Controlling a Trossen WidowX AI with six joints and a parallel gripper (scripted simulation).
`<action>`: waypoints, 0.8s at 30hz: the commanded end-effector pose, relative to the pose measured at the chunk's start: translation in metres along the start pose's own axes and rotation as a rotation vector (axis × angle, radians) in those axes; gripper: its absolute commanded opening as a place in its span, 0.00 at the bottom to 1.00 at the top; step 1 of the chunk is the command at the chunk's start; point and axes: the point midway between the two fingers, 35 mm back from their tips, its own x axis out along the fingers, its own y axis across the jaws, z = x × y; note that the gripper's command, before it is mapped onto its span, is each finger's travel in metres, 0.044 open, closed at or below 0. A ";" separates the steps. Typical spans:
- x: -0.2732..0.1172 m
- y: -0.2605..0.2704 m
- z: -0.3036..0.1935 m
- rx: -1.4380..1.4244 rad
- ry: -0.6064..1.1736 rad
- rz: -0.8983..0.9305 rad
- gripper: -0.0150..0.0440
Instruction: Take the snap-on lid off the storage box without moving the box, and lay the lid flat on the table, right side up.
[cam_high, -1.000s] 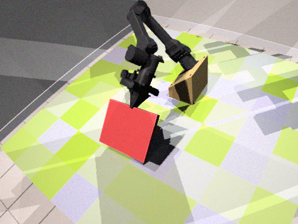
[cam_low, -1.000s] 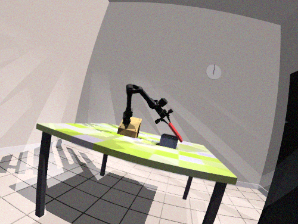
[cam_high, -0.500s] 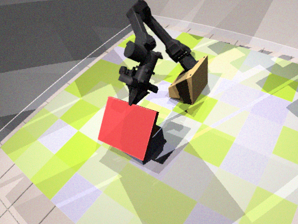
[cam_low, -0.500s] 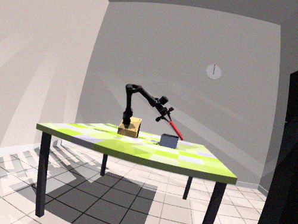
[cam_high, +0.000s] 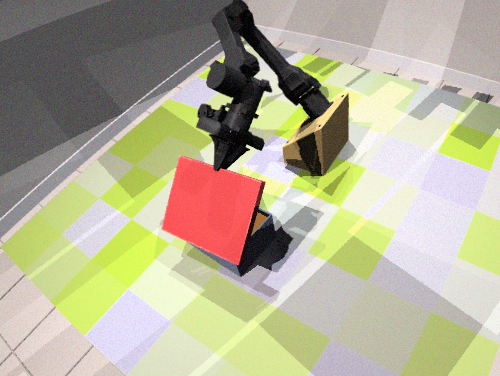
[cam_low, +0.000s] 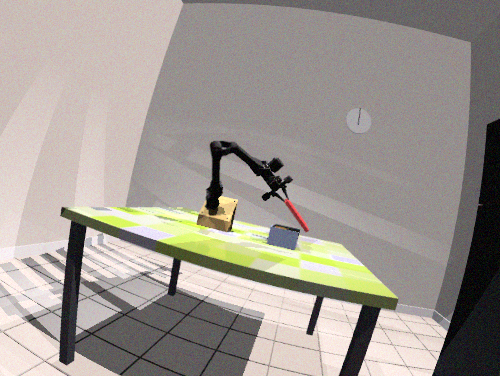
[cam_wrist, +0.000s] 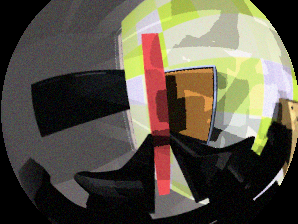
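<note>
The red lid (cam_high: 214, 210) (cam_low: 297, 215) (cam_wrist: 153, 75) is off the box and hangs steeply tilted in the air, its upper edge in the fingers and its lower edge pointing away from the arm. My gripper (cam_high: 218, 167) (cam_low: 285, 199) (cam_wrist: 160, 135) is shut on that edge. The blue-grey storage box (cam_high: 257, 245) (cam_low: 283, 237) stands upright and open on the table, its orange-brown inside (cam_wrist: 192, 102) showing in the wrist view. In the top view the lid hides much of the box; in the exterior view the lid is above and beyond it.
The arm's wooden base block (cam_high: 335, 135) (cam_low: 218, 218) stands on the patchwork-patterned table (cam_high: 200, 320) (cam_low: 240, 260), behind the box as seen in the top view. The table's edge runs along the left in the top view. A round clock (cam_low: 359, 120) hangs on the wall.
</note>
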 end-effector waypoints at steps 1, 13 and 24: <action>-0.004 0.008 0.001 0.011 -0.002 0.008 0.25; -0.007 0.005 0.010 0.011 -0.002 0.008 0.25; -0.009 0.003 0.032 0.010 -0.003 0.008 0.25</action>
